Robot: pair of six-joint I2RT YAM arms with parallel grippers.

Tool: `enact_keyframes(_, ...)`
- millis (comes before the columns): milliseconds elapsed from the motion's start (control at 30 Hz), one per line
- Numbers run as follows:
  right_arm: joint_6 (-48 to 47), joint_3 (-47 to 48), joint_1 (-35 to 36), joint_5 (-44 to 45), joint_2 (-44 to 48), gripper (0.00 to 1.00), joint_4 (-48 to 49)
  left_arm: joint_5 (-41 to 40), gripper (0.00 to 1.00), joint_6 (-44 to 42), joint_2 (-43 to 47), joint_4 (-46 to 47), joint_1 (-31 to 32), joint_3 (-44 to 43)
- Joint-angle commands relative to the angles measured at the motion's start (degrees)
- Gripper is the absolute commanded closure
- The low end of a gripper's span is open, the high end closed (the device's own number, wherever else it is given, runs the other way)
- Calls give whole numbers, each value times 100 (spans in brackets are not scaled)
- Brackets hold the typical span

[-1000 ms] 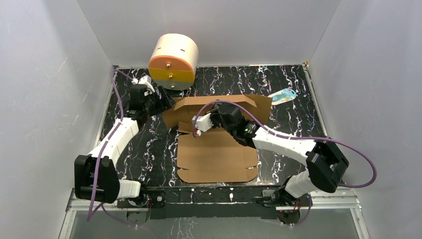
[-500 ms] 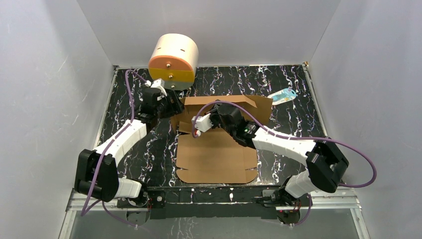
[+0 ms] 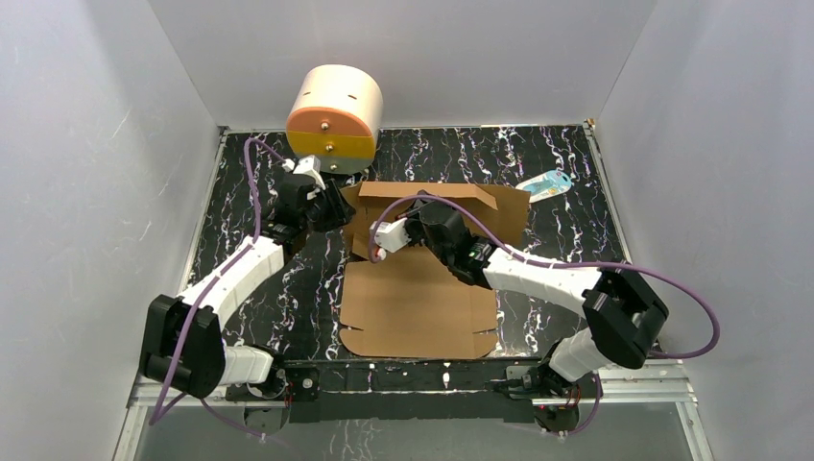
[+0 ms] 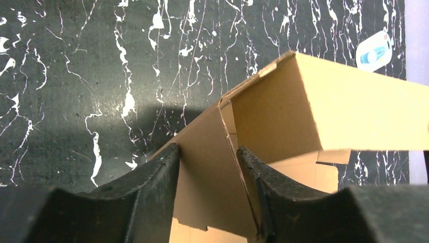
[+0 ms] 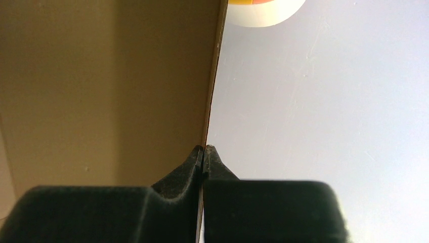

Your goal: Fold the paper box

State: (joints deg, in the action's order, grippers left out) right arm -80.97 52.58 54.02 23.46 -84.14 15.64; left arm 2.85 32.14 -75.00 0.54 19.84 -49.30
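The paper box point(image 3: 415, 305) is brown cardboard; its near panel lies flat and its far part point(image 3: 451, 204) stands raised. My left gripper point(image 3: 338, 207) is at the raised part's left end. In the left wrist view its fingers point(image 4: 163, 169) stand apart, with a side flap point(image 4: 205, 177) filling the gap of the left gripper point(image 4: 207, 152) and a folded wall point(image 4: 324, 111) beyond. My right gripper point(image 3: 384, 240) is over the box's middle left. The right wrist view shows the right gripper point(image 5: 203, 149) shut on the thin edge of an upright cardboard panel point(image 5: 106, 86).
A round cream drum with orange and yellow drawers point(image 3: 334, 117) stands at the back left, close behind my left gripper; part of its drawer front and side shows in the right wrist view point(image 5: 263, 6). A small blue-and-white packet point(image 3: 547, 184) lies at the back right. White walls enclose the black marbled table point(image 3: 566, 230).
My left arm has swung right to the box's left end and its jaws have narrowed round the flap. The raised far part stands a little more upright. The right gripper has kept its hold.
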Motion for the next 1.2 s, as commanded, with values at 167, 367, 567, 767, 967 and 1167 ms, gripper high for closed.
enact_keyframes(167, -29, -122, 91, -130, -98, 92, 677, 428, 62, 210, 387, -18, 243, -92)
enact_keyframes(367, -9, -233, 104, -236, -26, 92, 669, 419, 62, 266, 416, -18, 407, 2)
enact_keyframes(567, 62, -525, 182, -280, 197, 89, 638, 415, 61, 258, 440, -12, 536, 205)
enact_keyframes(767, -91, -936, 378, 36, 275, 89, 1071, 548, 60, 314, 549, 205, 605, 514)
enact_keyframes(967, -896, -1665, 619, 548, 91, 90, 2741, 818, 60, 418, 776, 656, 730, 950)
enact_keyframes(1167, -1030, -1884, 715, 678, 74, 89, 2928, 902, 58, 411, 1176, 1176, 811, 1510)
